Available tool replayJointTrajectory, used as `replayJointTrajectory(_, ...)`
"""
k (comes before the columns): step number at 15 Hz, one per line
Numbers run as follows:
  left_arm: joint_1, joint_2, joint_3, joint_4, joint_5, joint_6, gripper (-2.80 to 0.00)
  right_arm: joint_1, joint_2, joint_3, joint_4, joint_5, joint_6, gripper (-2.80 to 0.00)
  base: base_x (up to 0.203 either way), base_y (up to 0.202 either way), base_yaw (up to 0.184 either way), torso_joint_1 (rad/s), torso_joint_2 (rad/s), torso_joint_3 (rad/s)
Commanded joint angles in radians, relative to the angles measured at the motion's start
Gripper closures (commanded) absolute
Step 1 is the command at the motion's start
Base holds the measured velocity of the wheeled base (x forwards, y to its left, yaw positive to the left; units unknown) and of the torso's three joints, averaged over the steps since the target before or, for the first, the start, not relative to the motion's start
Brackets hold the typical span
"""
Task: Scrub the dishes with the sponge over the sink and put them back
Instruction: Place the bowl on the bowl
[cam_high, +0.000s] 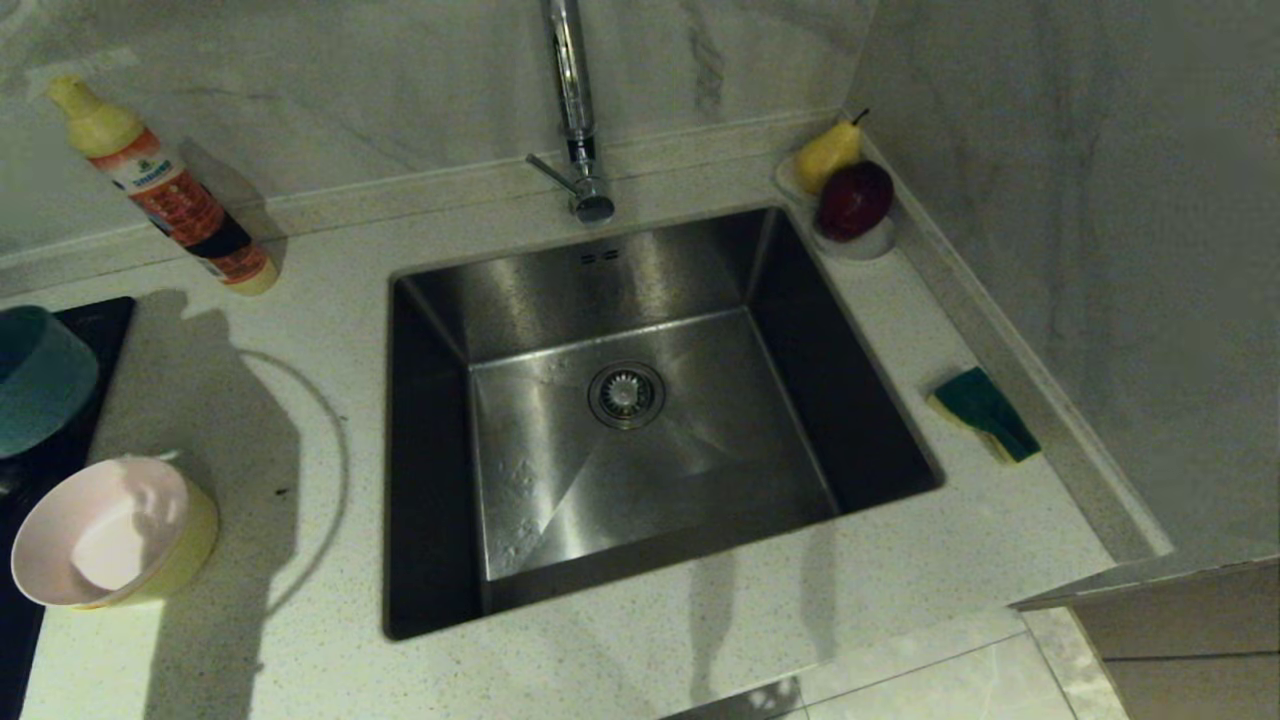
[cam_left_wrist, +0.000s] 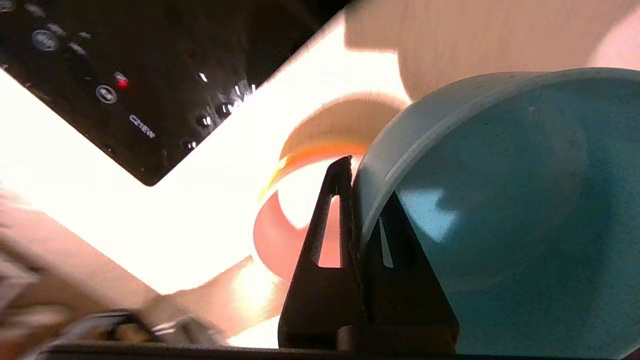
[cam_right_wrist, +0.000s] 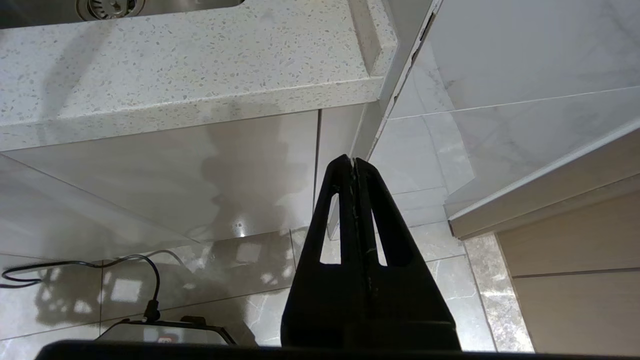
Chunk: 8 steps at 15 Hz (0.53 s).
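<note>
**A:** The dishes first: the light blue bowl (cam_left_wrist: 500, 210) is up off the counter, pinched by its rim in the left gripper (cam_left_wrist: 352, 200), one finger outside the wall and one inside. From the head camera it hangs at the far left of the sink (cam_high: 660, 420), over the edge of the black stove top (cam_high: 90, 320). The pink bowl (cam_high: 100, 530) sits nested in the yellow bowl (cam_high: 190, 545), tilted, on the counter left of the sink.

**B:** And the sponge?

**A:** The sponge (cam_high: 985, 412) lies green side up on the counter just right of the sink, untouched. The right gripper (cam_right_wrist: 354, 167) is clamped shut on nothing, parked near the counter's front edge, a little above counter height.

**B:** So what could go wrong?

**A:** The hold is my main worry. It's a thin pinch on one point of a smooth plastic rim, with the whole bowl hanging off to the side. I'd judge a fast swing toward the sink could let it pivot or slip out, either onto the stove top or onto the nested pair beneath.

**B:** Anything at the sink itself?

**A:** The tall tap (cam_high: 575, 110) stands at the sink's back edge; a high carry could clip it. And once the sponge presses in, scrubbing force against that one-point hold could twist the bowl loose.
</note>
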Motion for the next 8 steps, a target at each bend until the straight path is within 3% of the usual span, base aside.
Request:
replayJointTrajectory(1, -0.031, -0.001, 0.042, -0.004, 0.001, 0.082, 0.00, 0.001, 0.000, 0.000, 0.000, 0.000, 0.000, 0.00, 0.000, 0.000, 0.000, 0.000, 0.00, 0.000)
replayJointTrajectory(4, -0.057, 0.002, 0.056, -0.001, 0.005, 0.093, 0.00, 0.000, 0.000, 0.000, 0.000, 0.000, 0.000, 0.00, 0.000, 0.000, 0.000, 0.000, 0.00, 0.000)
replayJointTrajectory(8, -0.079, 0.006, 0.101, 0.001, 0.008, 0.157, 0.00, 0.001, 0.000, 0.000, 0.000, 0.000, 0.000, 0.00, 0.000, 0.000, 0.000, 0.000, 0.00, 0.000)
